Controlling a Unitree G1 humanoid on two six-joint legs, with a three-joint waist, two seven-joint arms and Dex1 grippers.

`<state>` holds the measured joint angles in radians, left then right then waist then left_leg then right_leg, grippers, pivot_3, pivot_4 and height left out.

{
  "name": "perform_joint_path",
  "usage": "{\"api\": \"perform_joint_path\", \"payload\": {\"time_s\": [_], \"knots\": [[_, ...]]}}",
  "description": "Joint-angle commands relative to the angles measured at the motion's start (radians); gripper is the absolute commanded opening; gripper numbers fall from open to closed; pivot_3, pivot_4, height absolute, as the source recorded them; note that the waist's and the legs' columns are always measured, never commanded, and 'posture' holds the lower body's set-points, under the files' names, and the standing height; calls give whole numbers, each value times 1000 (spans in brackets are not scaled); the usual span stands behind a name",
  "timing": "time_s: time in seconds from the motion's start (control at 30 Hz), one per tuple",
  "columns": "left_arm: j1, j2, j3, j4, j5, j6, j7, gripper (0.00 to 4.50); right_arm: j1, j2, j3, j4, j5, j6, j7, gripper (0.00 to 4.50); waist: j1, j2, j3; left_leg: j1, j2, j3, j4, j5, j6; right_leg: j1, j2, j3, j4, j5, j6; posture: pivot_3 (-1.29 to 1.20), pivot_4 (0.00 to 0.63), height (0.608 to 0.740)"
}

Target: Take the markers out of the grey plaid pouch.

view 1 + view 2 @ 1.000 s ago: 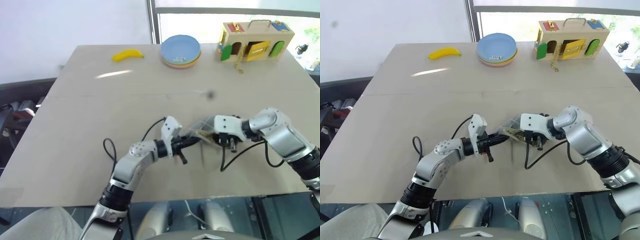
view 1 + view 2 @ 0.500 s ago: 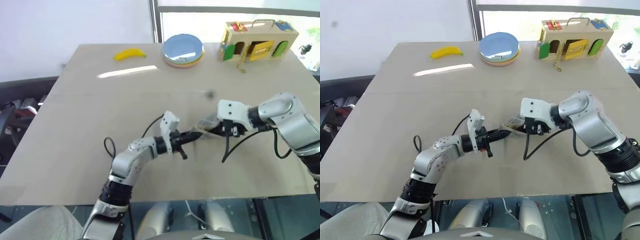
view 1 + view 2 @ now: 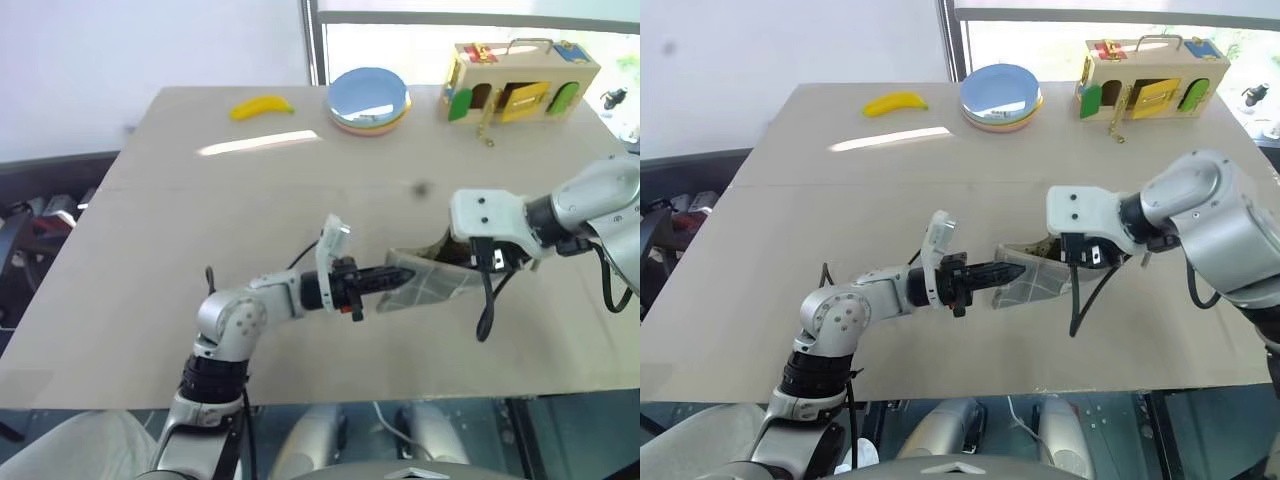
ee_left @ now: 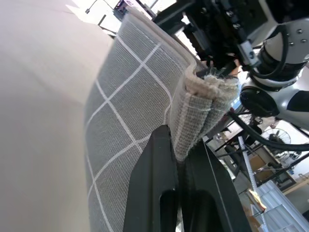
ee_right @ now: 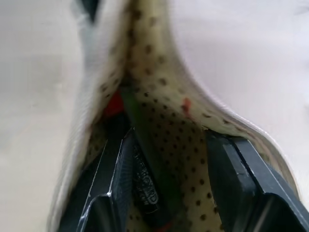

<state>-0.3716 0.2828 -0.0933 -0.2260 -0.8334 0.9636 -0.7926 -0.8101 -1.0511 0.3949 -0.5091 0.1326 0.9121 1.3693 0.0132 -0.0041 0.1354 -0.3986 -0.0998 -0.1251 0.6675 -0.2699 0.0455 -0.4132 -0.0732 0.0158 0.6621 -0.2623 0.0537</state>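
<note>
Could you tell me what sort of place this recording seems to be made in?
Probably a robot test room beside a window: a plain table bears practice props, namely a toy banana, stacked plates and a wooden latch box.

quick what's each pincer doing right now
Left pincer: shut on the grey plaid pouch, pinching its end.
Right pincer: open, fingers inside the pouch mouth, nothing gripped.

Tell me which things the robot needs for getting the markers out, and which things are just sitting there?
Needed for the job:
grey plaid pouch
markers inside the pouch
left hand, pinching the pouch's end
right hand, open, fingers inside the pouch mouth

Just sitting there:
yellow banana
stack of plates
wooden box with little doors
</note>
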Motion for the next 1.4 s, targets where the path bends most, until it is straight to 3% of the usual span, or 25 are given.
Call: {"api": "perform_joint_path", "payload": {"time_s": [0.03,0.47,0.77,0.87,0.93,1.13,1.4], "knots": [[34,17,-46,8,82,-95,-22,0,59,-16,47,3,-9,-30,0,2353,0,0,0,0,0,0,0,0,0,0,0,0,0,0,0,0,150,740],[88,31,-86,39,153,-186,-66,0,24,73,189,139,-168,-142,-36,2353,-2,0,0,1,0,1,0,0,0,0,0,1,1,0,0,0,150,740],[106,33,-96,35,152,-188,-73,0,99,127,266,168,-247,-172,-45,2353,-3,-1,-1,1,0,1,0,0,0,0,0,1,1,0,0,0,150,740],[112,37,-100,38,158,-202,-79,0,117,137,261,189,-267,-193,-52,1036,-4,-1,-2,4,1,1,0,0,0,2,1,1,1,0,0,0,150,740],[115,39,-100,42,163,-212,-80,0,123,139,246,188,-262,-190,-46,474,-3,-3,-3,5,1,1,0,0,0,3,1,1,1,0,0,0,150,740],[128,59,-134,73,248,-323,-104,0,145,129,172,153,-223,-164,-41,453,-2,-3,-3,6,1,1,0,0,0,4,1,1,1,0,0,0,150,740],[124,46,-166,139,405,-564,-91,0,96,102,-17,-47,-88,33,-65,453,1,-2,-2,4,0,0,0,0,0,3,0,1,0,0,0,0,150,740]]}}
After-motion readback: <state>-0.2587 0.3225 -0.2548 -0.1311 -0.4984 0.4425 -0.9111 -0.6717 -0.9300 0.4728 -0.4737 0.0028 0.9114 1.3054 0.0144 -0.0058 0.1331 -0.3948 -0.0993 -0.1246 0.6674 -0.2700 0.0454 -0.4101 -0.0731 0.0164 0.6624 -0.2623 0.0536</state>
